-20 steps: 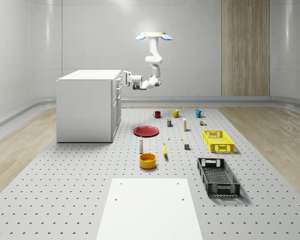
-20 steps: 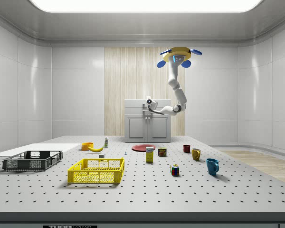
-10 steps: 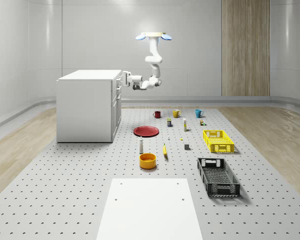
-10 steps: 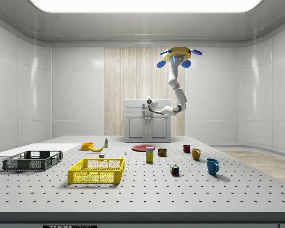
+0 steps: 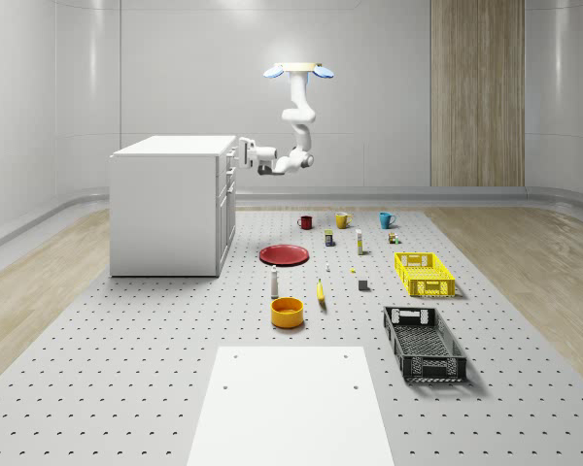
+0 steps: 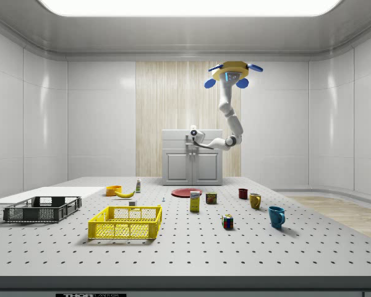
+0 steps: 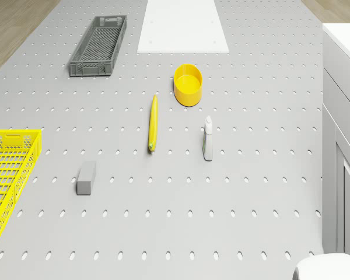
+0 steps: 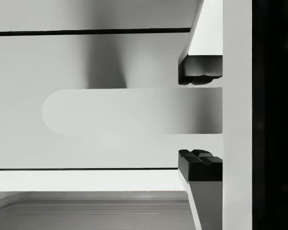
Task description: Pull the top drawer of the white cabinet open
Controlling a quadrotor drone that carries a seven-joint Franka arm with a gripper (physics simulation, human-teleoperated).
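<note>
Pegboard floor below the hovering drone (image 5: 298,70); gripper (image 8: 200,117) fingers spread around the drawer handle (image 8: 129,111), unclamped — pulling now risks slipping off.

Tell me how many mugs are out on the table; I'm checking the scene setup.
3, in a row beyond the red plate in the whole-scene view: red mug, yellow mug, blue mug. None seems hidden.

Plate (image 5: 285,254) on table (image 5: 126,369) beside cabinet (image 5: 170,206).
</note>
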